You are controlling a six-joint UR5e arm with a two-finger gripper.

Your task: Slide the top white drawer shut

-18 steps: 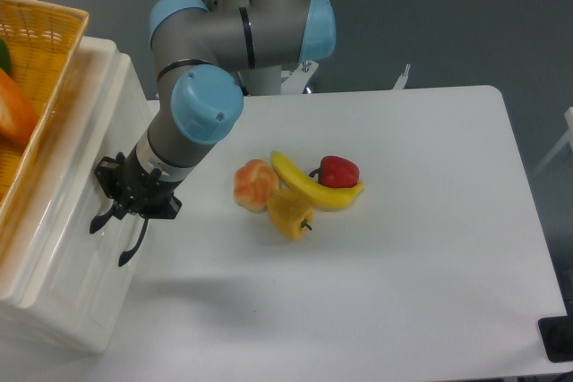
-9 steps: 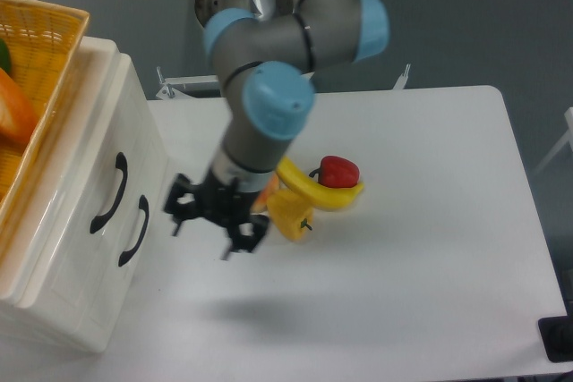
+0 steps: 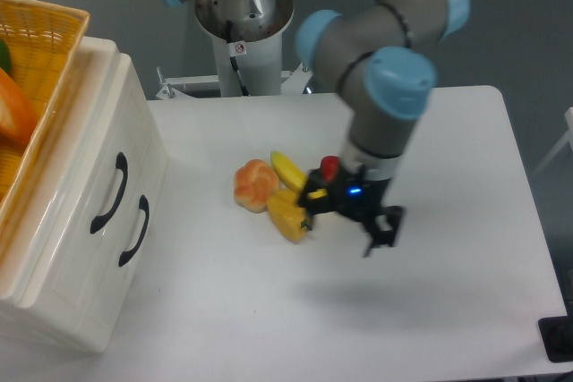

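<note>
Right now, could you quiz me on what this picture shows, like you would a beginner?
1. True or false: the top white drawer sits flush with the lower drawer.
2. The gripper is over: A) the cabinet, B) the table, C) the yellow basket.
3. Fill in: the handles on the drawer fronts are coloured ____.

Key: 1 true; 2 B; 3 black.
</note>
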